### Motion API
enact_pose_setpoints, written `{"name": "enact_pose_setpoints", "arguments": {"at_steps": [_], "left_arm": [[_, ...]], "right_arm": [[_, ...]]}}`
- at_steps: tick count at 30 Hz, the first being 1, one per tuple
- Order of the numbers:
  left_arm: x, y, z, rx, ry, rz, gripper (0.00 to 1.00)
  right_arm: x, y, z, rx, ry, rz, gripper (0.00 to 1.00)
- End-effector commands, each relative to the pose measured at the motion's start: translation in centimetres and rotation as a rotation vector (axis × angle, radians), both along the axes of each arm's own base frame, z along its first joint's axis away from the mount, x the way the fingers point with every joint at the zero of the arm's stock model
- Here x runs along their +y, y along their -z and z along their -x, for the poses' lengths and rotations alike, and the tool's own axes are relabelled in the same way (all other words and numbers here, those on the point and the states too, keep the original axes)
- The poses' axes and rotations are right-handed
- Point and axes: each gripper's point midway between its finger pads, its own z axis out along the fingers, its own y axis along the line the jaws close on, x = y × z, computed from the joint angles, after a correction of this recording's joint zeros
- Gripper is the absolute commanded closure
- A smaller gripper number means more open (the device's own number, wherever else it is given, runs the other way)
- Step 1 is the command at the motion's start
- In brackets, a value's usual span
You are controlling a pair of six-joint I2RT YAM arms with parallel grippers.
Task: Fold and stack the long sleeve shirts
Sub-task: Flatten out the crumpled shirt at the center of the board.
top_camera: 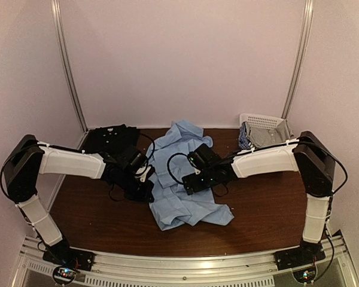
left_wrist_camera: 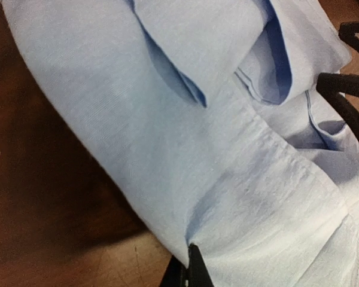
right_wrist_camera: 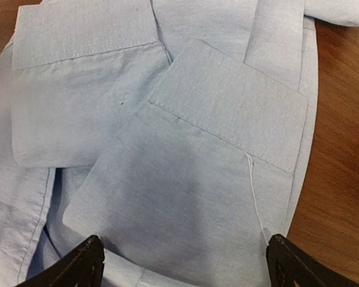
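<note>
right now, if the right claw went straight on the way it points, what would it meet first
The open right claw points at the light blue shirt; it would probably meet the sleeve cuff lying just ahead first, though depth is unclear.

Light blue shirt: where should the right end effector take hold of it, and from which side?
Grip the nearer sleeve cuff of the light blue shirt, probably from above at its edge beside the bare table. The cuff lies flat with a clear stitched band, and that edge has no other folds on it. The right end effector hangs open over it.
</note>
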Motion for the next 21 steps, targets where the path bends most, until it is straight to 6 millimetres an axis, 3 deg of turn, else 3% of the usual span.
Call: {"name": "enact_pose_setpoints", "arguments": {"at_steps": [1, 4, 8, 13, 16, 21], "left_arm": [[2.2, -0.3, 2.4, 0.041, 0.024, -0.031, 1.00], [3.5, 0.1, 3.6, 0.068, 0.030, -0.051, 1.00], [4.9, 0.2, 4.1, 0.086, 0.024, -0.054, 1.00], [5.9, 0.3, 4.1, 0.097, 0.011, -0.044, 1.00], [6.5, 0.4, 4.1, 0.097, 0.008, -0.061, 1.00], [7.9, 0.8, 4.2, 0.101, -0.004, -0.093, 1.00]], "right_arm": [[1.8, 0.7, 1.8, 0.012, -0.086, 0.013, 0.04], [2.6, 1.3, 2.5, 0.026, -0.115, 0.013, 0.07], [3.6, 1.7, 3.1, 0.051, -0.136, -0.011, 0.20], [3.8, 2.2, 4.1, 0.079, -0.127, -0.017, 0.54], [2.6, 0.6, 3.1, 0.035, -0.060, 0.001, 0.77], [0.0, -3.9, 1.3, -0.038, 0.044, -0.029, 0.91]]}}
